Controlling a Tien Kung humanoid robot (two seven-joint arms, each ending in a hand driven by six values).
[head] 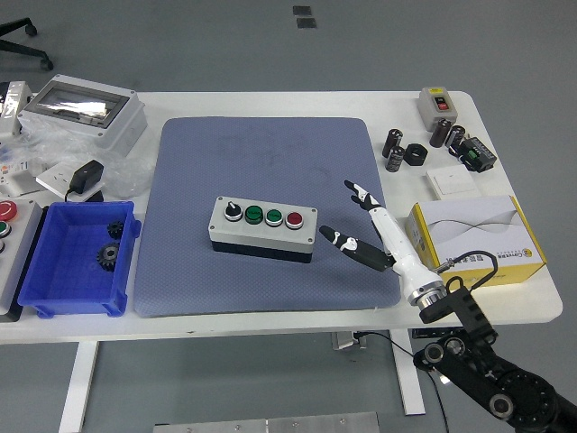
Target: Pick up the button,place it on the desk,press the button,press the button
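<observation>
my right hand [365, 236] hangs just off the 3 o'clock end of the button box [262, 228], fingers spread apart and holding nothing, the thumb tip pointing toward the box's right end and one finger stretched up toward 12 o'clock. the box already sits flat near the middle of the blue mat [267, 212], long side running 9 to 3 o'clock, so i judge the placing is done and pressing is what is in hand. its top carries, from 9 toward 3 o'clock, a black knob [233, 210], two green buttons [253, 215] and a red button [294, 218]. the task does not say which one, so i cannot tell my target; the red one lies nearest my hand. to press well i would fold the other fingers in, leave one fingertip leading, come over the box from 3 o'clock and push straight down on the cap's centre. a slanted push could slide the box toward 9 o'clock on the mat, or clip the neighbouring green button. my left hand is out of sight.
</observation>
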